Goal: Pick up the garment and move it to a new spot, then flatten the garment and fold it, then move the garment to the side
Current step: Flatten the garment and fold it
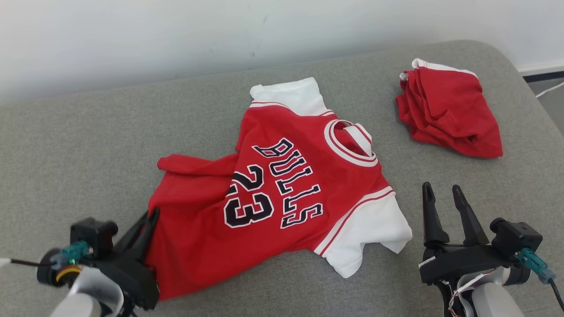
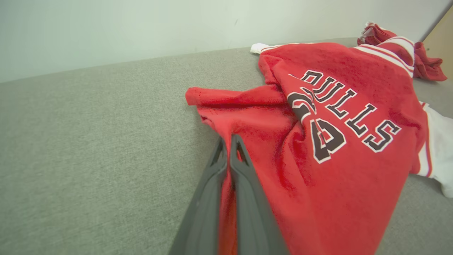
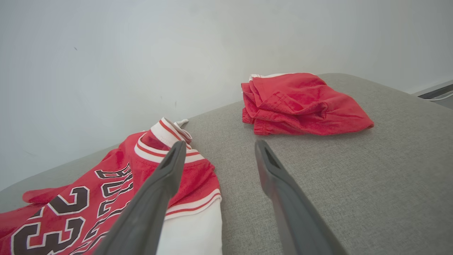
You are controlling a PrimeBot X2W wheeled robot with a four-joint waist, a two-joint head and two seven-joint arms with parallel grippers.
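Left gripper [image 1: 150, 218] pinches the jersey [image 1: 291, 145] at its hem; right gripper [image 1: 441, 189] gapes beside the jersey. Light, limp cloth, likely best held at corners

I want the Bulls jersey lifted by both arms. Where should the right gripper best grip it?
Probably the near white sleeve, approached from the robot's right: it lies flat at the edge of the jersey, beside the open right gripper, opposite the hem that the left gripper pinches.

The left tool [image 1: 152, 216] grips the red jersey [image 1: 282, 185] at its edge; the right tool [image 1: 441, 187] stands open beside it.
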